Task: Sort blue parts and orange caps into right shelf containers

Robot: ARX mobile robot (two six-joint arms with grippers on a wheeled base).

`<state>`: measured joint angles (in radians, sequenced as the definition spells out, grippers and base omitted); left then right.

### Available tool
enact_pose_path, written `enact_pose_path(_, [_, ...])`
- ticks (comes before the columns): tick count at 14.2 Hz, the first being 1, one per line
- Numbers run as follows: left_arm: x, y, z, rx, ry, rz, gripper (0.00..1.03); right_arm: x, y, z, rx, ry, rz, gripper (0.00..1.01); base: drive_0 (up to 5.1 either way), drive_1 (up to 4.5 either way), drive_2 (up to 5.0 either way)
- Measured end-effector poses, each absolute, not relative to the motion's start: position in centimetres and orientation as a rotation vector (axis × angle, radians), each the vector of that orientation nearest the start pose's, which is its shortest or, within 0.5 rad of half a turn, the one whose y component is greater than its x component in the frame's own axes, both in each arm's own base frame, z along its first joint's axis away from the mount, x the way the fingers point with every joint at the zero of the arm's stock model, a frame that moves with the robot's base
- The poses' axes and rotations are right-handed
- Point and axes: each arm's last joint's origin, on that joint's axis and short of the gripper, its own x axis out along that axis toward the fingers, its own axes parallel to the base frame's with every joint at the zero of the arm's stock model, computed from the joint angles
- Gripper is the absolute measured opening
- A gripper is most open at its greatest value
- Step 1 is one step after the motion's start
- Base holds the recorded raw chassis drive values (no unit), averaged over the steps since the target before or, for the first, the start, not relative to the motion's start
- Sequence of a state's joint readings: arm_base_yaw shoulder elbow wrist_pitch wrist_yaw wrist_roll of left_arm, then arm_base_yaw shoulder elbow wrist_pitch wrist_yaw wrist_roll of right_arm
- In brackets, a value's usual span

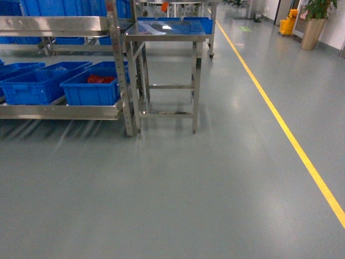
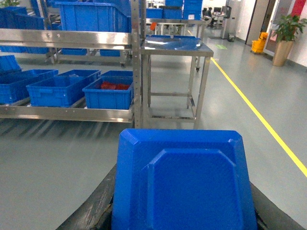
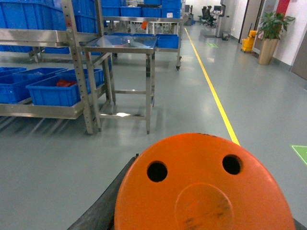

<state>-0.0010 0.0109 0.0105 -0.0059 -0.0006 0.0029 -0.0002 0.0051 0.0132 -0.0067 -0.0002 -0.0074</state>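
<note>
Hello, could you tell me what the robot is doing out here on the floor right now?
It is carrying parts toward the steel shelf. The left gripper holds a moulded blue plastic part, and the right gripper holds a round orange cap with two holes. The bright blue plastic crates on the low shelf lie ahead on the left; nothing has been dropped in yet.

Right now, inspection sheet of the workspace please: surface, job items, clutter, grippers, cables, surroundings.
Surface: grey floor, bare ahead; yellow line on the right.
Job's things: blue part fills left wrist view; orange cap fills right wrist view; blue crates on low shelf, one holding red items.
Clutter: steel table beside the rack.
Grippers: fingers hidden behind part and cap; both are held.
Cables: nothing seen.
Surroundings: potted plant, yellow mop bucket.
</note>
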Motion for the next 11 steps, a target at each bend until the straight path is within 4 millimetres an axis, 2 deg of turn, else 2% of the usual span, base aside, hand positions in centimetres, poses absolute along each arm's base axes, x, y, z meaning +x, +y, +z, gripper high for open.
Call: enact_pose_path(11, [9.77, -0.01, 16.58, 0.003, 0.005, -0.001, 0.43, 9.72, 0.0, 16.71, -0.007, -0.002, 0.0, 0.44, 0.1, 4.36, -4.3])
